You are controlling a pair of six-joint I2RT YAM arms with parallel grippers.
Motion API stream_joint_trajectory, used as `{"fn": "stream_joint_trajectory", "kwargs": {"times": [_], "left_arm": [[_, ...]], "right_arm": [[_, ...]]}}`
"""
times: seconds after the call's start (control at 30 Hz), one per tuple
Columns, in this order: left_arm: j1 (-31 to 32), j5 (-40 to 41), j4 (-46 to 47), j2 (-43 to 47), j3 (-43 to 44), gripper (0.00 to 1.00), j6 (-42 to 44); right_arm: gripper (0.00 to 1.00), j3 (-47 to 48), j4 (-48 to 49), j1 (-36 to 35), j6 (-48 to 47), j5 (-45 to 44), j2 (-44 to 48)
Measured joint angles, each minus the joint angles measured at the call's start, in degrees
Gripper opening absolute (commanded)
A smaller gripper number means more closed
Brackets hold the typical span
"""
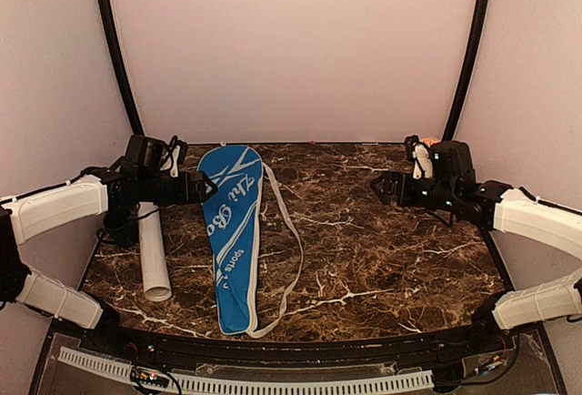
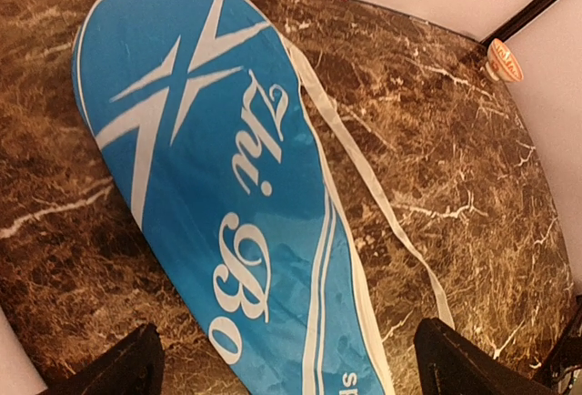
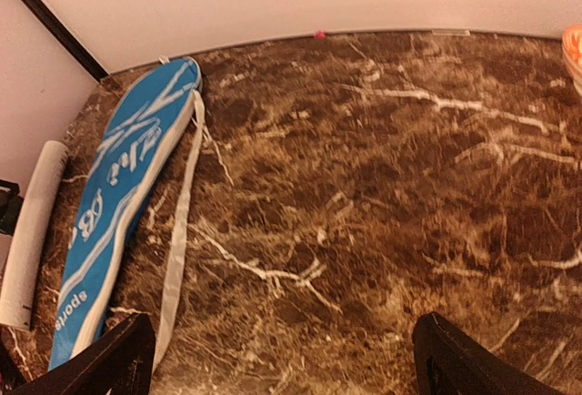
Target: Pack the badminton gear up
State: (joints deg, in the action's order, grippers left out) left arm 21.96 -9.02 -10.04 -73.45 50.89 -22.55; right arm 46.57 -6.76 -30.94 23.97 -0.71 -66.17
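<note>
Reading the top view as a dial centred on the marble table, the left gripper hovers at about 10 o'clock. Its jaws are spread wide and it grasps nothing. The left wrist view shows its dark fingertips well apart above the cover's lettering.

Below that arm, at 8 to 9 o'clock, the long white tube lies along the table's left edge, its open end toward 6. Just right of it lies the blue racket cover, flat, with its broad head toward 12 and its narrow end toward 6. Its white strap loops out on the right side.

At 2 o'clock the right gripper hangs over bare marble, jaws released and empty. The orange-patterned shuttlecock sits behind it in the far right corner.
</note>
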Motion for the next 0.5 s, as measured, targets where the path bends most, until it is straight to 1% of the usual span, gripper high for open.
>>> {"fn": "stream_joint_trajectory", "kwargs": {"times": [0.1,0.27,0.37,0.5], "left_arm": [[0.0,-1.6,0.9,-1.3,-2.8,0.99,-0.6],[0.0,-4.0,4.0,-2.1,-10.5,0.99,-2.3],[0.0,-4.5,4.4,-2.1,-13.0,0.99,-3.1],[0.0,-4.9,5.7,-1.8,-13.4,0.99,-3.6]], "right_arm": [[1.0,-6.4,1.2,0.0,1.9,-0.6,1.2],[1.0,-13.3,4.2,0.0,4.3,-0.5,1.4],[1.0,-14.7,6.0,0.0,5.2,-0.2,0.9],[1.0,-14.9,8.8,0.0,6.0,0.2,-0.6]]}}
